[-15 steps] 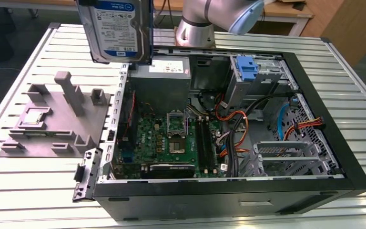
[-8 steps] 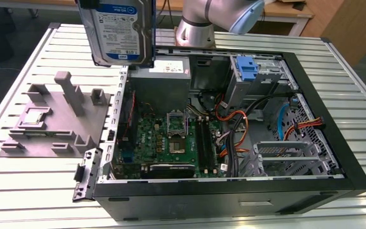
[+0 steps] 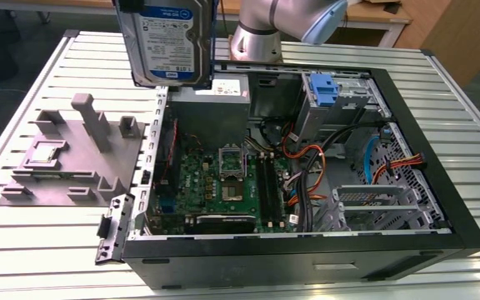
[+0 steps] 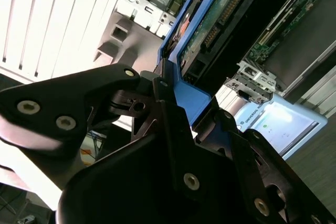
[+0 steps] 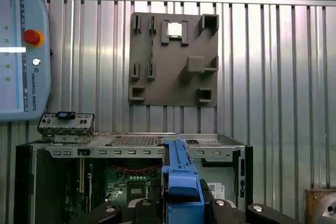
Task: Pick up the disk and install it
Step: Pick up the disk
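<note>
The disk [image 3: 167, 44] hangs upright in the air above the back left corner of the open computer case [image 3: 440, 187], its white and blue label facing the exterior camera. In both wrist views my gripper [image 5: 181, 209] is shut on the disk [image 5: 181, 174] by its blue carrier frame [image 4: 191, 100], with the black fingers [image 4: 79, 103] clamped on either side. The second wrist view shows the disk's circuit board side [image 4: 210, 30]. Below the disk lies the case's motherboard [image 5: 128, 179].
A grey plastic stand [image 3: 73, 156] with upright posts sits on the slatted table at the exterior view's left, beside the case. A bare blue bracket [image 3: 325, 90] sits in the drive bay at the case's back. A teach pendant [image 5: 21, 51] lies on the table.
</note>
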You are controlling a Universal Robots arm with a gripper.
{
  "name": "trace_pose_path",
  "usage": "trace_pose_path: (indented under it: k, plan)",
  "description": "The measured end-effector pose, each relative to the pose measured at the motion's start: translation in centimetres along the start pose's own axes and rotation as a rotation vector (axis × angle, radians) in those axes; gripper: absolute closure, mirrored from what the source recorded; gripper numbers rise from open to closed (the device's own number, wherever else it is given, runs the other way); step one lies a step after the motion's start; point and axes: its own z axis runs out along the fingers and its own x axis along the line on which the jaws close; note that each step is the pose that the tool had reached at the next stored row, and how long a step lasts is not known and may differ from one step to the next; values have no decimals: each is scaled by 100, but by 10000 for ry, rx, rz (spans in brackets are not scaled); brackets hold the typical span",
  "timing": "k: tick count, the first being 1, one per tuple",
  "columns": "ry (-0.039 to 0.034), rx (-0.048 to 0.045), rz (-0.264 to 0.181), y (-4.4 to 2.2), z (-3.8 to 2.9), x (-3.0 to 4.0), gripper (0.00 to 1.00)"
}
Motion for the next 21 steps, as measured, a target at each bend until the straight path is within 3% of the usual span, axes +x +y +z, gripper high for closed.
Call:
trace_pose_path:
  k: [7,10,17,21]
  plan:
    - [0,0,-1,-127,-3,-1,63]
    - [0,0,-1,-151,-3,4,63]
    - [-1,0,-1,-189,-4,105,63]
    - [1,0,0,-306,1,110,63]
